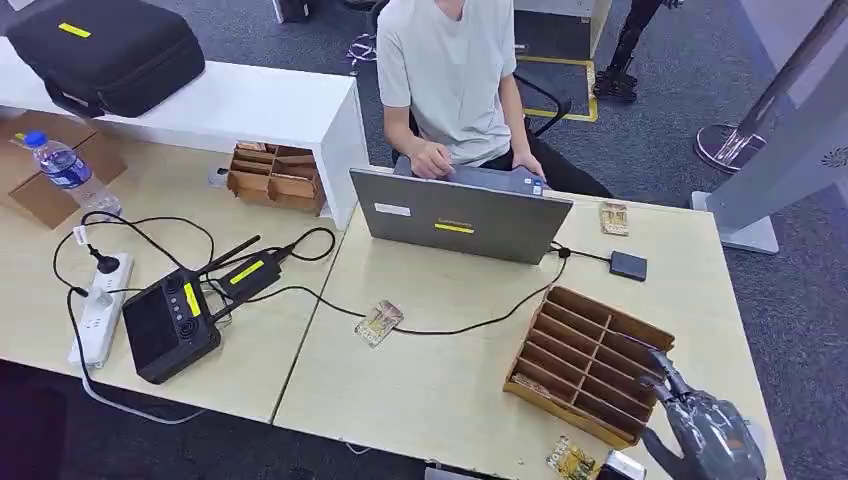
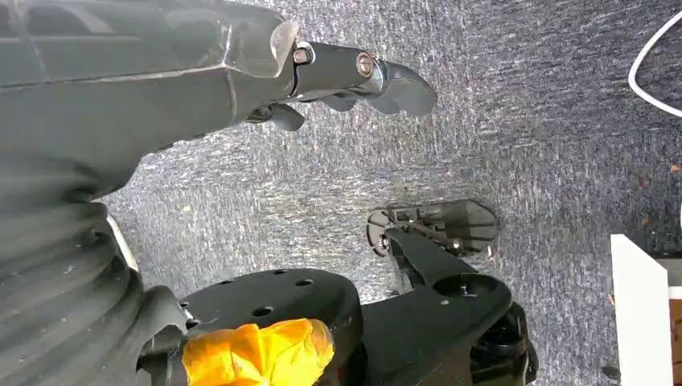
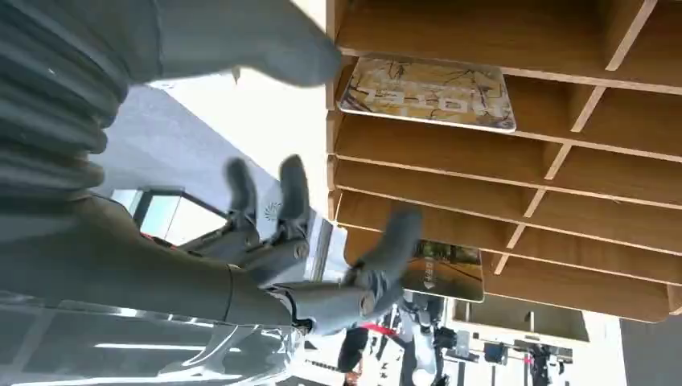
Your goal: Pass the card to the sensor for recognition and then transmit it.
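1. My right hand (image 1: 705,432) sits at the near right corner of the table (image 1: 440,390), just beside the wooden slotted rack (image 1: 590,362), with a dark fingertip reaching toward the rack's near right end.
2. In the right wrist view my fingers (image 3: 293,193) are spread apart and hold nothing; one fingertip lies across the edge of a card (image 3: 442,269) that stands in a slot of the rack, though I cannot tell if it truly touches.
3. Another card (image 3: 430,92) lies in a slot further along the rack.
4. My left hand (image 2: 354,76) hangs over grey carpet (image 2: 523,121), fingers loosely curled and apart, gripping nothing.
5. A loose card (image 1: 379,322) lies on the table in front of the laptop (image 1: 458,215); another one (image 1: 572,459) lies at the near edge beside my right hand.
6. A person (image 1: 450,70) sits behind the laptop.
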